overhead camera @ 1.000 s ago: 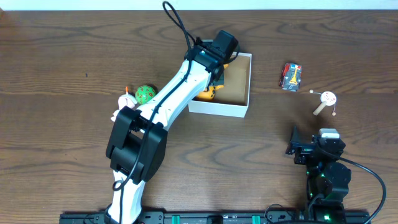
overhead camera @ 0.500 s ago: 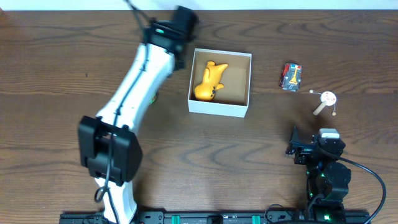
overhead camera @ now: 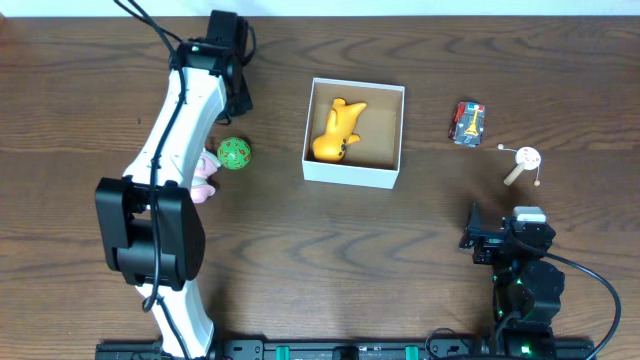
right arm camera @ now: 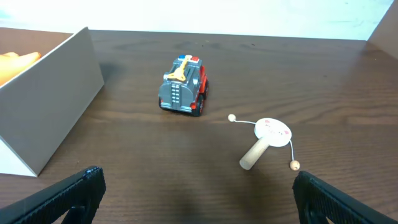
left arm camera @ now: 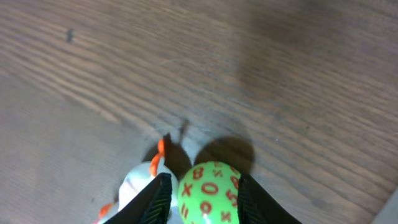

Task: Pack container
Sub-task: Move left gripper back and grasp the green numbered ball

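Dark wood tabletop (overhead camera: 80,100), container (overhead camera: 350,175) with yellow toy (overhead camera: 335,130) inside, well right of left fingers (left arm camera: 158,199), half-open, empty, near green ball (left arm camera: 209,191), right fingers (right arm camera: 74,193) wide open, empty, container front-left of them

- Overhead: even, soft light, sharp throughout, with only faint shadows on the dark table (overhead camera: 80,80).
- Left wrist: smeared, soft focus; a dark shadow sits behind the green ball (left arm camera: 208,190), lower centre.
- Right wrist: bright and crisp; the container (right arm camera: 50,93) wall at left shades grey.
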Tool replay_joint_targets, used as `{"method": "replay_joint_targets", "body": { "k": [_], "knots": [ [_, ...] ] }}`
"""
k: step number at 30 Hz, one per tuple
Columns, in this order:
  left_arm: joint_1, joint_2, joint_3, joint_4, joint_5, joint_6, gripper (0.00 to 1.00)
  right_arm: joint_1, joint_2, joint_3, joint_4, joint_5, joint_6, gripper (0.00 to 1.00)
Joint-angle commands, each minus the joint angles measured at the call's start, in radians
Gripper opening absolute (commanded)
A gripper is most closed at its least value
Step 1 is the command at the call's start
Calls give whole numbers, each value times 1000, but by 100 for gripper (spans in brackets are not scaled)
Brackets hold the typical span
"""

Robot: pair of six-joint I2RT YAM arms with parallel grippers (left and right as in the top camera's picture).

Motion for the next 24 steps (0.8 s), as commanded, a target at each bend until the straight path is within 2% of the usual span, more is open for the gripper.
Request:
{"method": "replay_joint_targets", "body": {
  "k": [1, 10, 16, 20, 24],
  "knots": [
    [18, 15, -75, 50, 42, 98, 42, 21, -2, -3, -3, 6, 3, 99],
    [22, 15, -255, 216, 53, 167, 49, 21, -2, -3, -3, 6, 3, 99],
    [22, 16, -259, 216, 56, 167, 49, 21, -2, -3, -3, 6, 3, 99],
    [22, 17, -266, 213, 111, 167, 49, 21, -2, -3, -3, 6, 3, 99],
    [22, 17, -272, 204, 158, 167, 57, 21, -2, -3, -3, 6, 3, 99]
  ]
}}
